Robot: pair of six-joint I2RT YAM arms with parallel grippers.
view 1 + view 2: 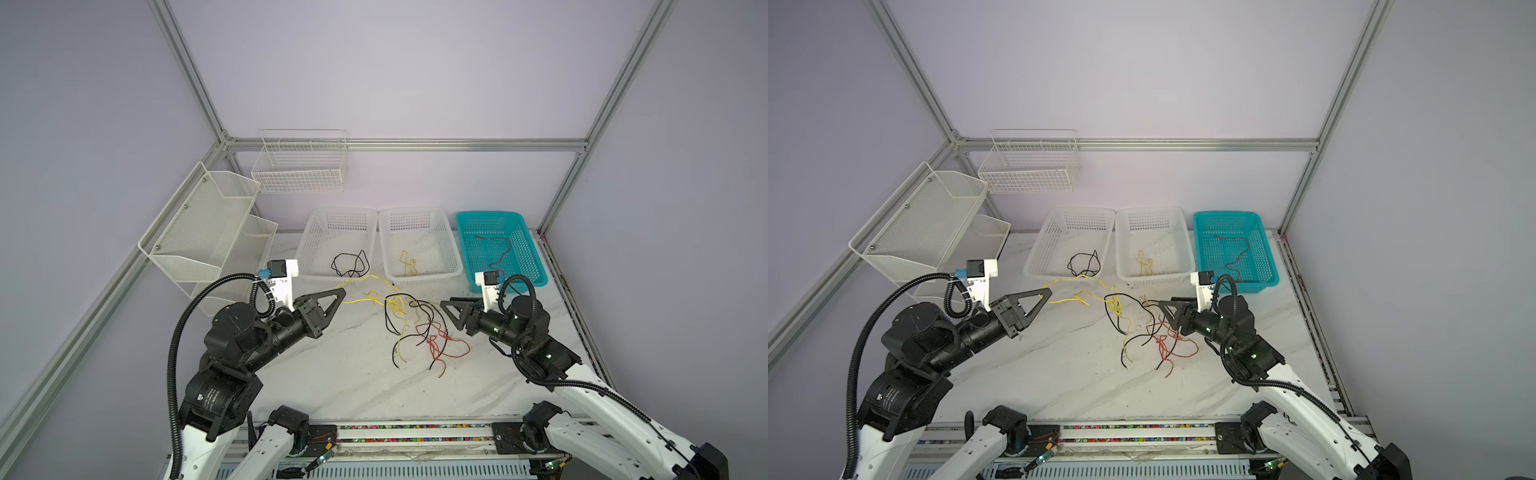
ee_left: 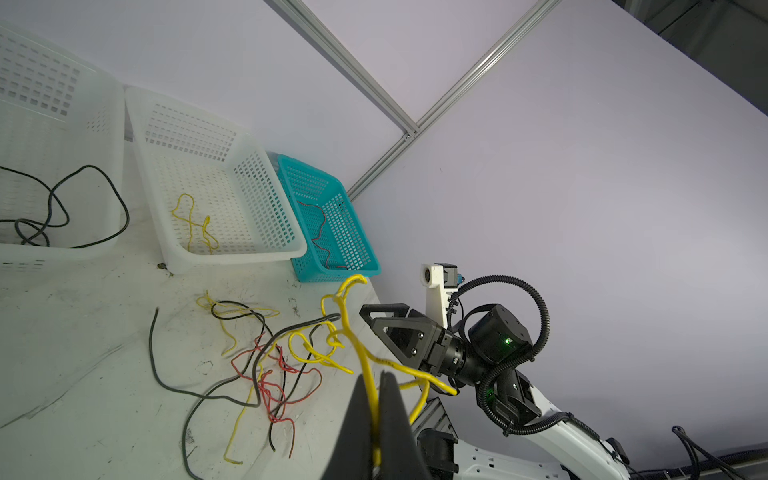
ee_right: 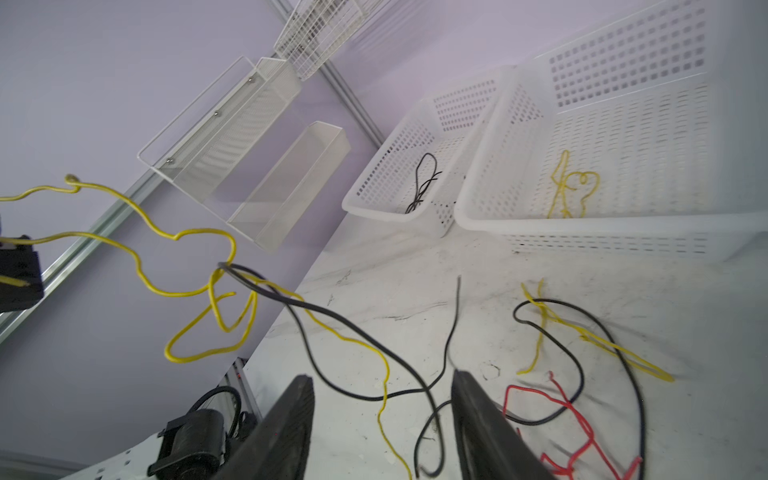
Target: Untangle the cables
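Yellow cable (image 2: 370,386) clenched in left gripper (image 1: 341,294), held above tangle (image 1: 419,332): pulling-out step. Right gripper (image 1: 446,303) released, empty. Next, likely: pin snagged black cable (image 3: 332,320), draw yellow free.

table (image 1: 332,374): white marble | rear: left white basket (image 1: 347,222), middle white basket (image 1: 415,220), teal basket (image 1: 490,222) | centre: cables (image 1: 434,343)

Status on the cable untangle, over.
Left tool shut on yellow cable. Right tool open, empty. Black cable hooked over it, in the way.
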